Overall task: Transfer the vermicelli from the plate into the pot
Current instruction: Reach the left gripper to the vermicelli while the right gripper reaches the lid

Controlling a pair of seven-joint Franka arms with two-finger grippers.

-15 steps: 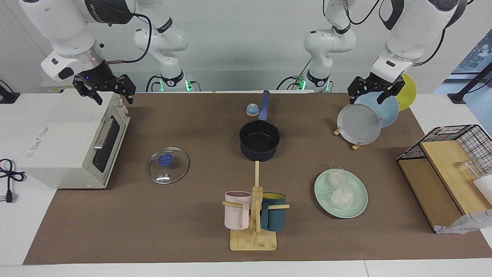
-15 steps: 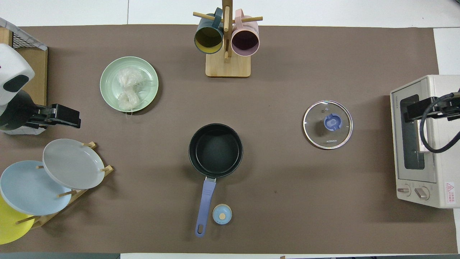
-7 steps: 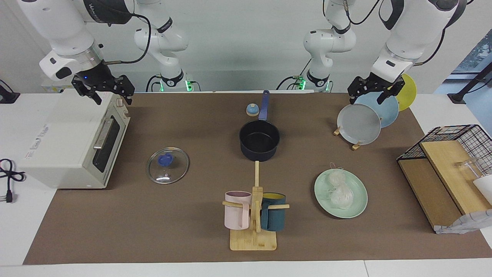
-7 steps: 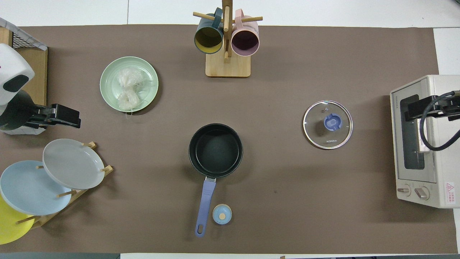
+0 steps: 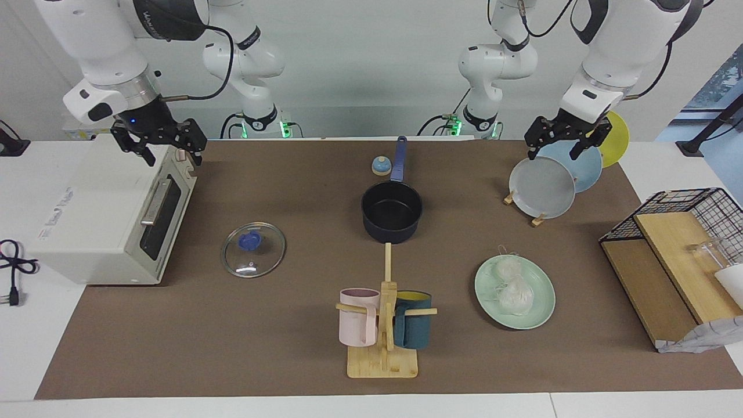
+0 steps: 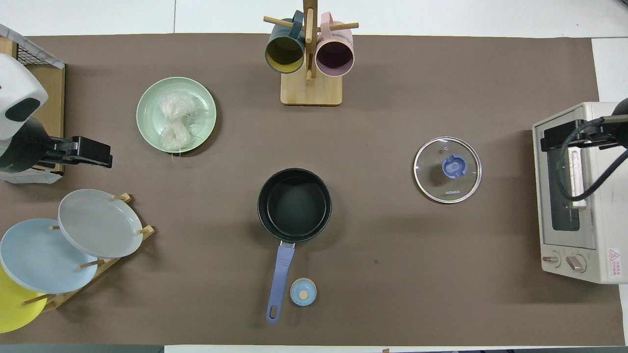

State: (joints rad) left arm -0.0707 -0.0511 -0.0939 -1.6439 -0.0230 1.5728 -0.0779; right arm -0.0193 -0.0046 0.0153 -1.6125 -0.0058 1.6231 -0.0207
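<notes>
Two clumps of white vermicelli [image 5: 511, 287] [image 6: 174, 122] lie on the mint-green plate [image 5: 540, 313] [image 6: 201, 98] toward the left arm's end of the table. The navy pot [image 5: 392, 209] [image 6: 294, 203] stands empty mid-table, nearer to the robots than the plate, with its blue handle [image 5: 399, 157] pointing at the robots. My left gripper [image 5: 554, 148] [image 6: 95, 153] is open and empty, up in the air over the plate rack. My right gripper [image 5: 168, 152] [image 6: 552, 142] is open and empty over the toaster oven.
A toaster oven [image 5: 110, 215] stands at the right arm's end, with a glass lid [image 5: 253, 249] beside it. A mug rack [image 5: 383, 325] stands farther from the robots than the pot. A rack of grey, light-blue and yellow plates [image 5: 543, 186], a small bell [image 5: 381, 166] and a wire basket [image 5: 673, 255] also show.
Both grippers have shifted slightly away from the robots, the right one also toward mid-table. Nothing on the table has moved.
</notes>
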